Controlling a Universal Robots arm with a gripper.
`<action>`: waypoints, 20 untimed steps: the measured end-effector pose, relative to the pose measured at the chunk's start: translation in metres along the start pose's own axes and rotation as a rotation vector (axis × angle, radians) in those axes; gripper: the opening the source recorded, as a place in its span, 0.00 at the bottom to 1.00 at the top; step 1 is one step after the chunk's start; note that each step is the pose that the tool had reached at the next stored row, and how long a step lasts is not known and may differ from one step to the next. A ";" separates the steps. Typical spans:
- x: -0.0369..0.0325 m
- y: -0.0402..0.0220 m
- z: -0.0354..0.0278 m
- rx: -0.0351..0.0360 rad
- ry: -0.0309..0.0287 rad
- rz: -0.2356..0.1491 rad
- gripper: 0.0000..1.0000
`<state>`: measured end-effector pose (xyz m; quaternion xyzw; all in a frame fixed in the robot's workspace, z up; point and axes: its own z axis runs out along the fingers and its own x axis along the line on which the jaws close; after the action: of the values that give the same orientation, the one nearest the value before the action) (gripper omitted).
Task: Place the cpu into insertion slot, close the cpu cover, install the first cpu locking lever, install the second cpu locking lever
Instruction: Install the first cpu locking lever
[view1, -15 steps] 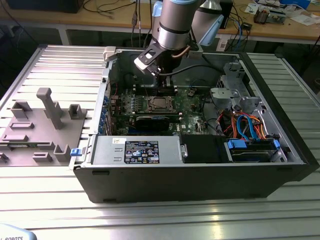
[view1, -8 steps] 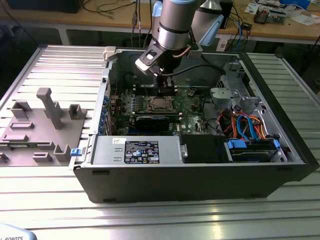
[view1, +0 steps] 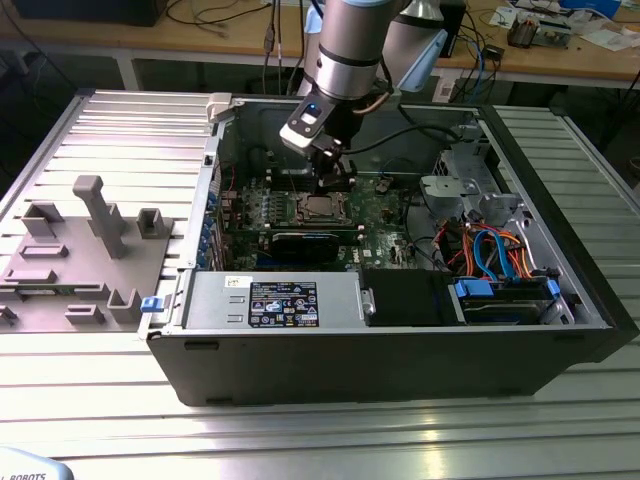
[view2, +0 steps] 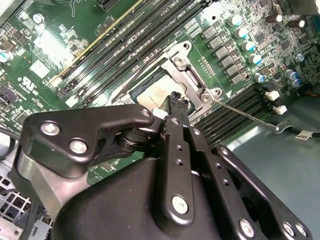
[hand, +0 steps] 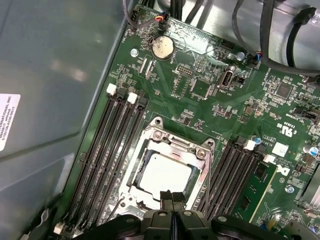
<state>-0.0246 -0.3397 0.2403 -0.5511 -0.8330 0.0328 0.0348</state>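
Note:
The cpu (hand: 165, 172) lies flat in the insertion slot (hand: 129, 187) on the green motherboard (hand: 200, 75), its silver-grey top showing through the window of the cpu cover (hand: 176, 145), which lies down over it. My gripper (hand: 172, 196) is shut with nothing between its fingertips, and its tips sit at the cpu's near edge. In the second wrist view my gripper (view2: 174, 100) covers part of the cpu (view2: 152, 97). A thin metal locking lever (view2: 245, 114) sticks out from the socket corner. In the exterior view my gripper (view1: 333, 183) hangs just above the socket (view1: 320, 208).
Black memory slots (hand: 107, 150) flank the socket on both sides. Black cables (hand: 270, 45) and a coin battery (hand: 162, 47) lie beyond it. The case wall (hand: 50, 100) is close on one side. A drive bay with blue and orange cables (view1: 495, 250) stands at the exterior view's right.

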 end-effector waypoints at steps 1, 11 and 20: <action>0.0000 0.0000 0.0000 0.0001 -0.0004 -0.004 0.11; 0.0000 0.0000 0.0000 0.0009 -0.0038 -0.040 0.11; 0.0000 0.0000 0.0000 0.0019 -0.0082 -0.087 0.11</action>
<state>-0.0246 -0.3397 0.2403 -0.5141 -0.8564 0.0344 0.0334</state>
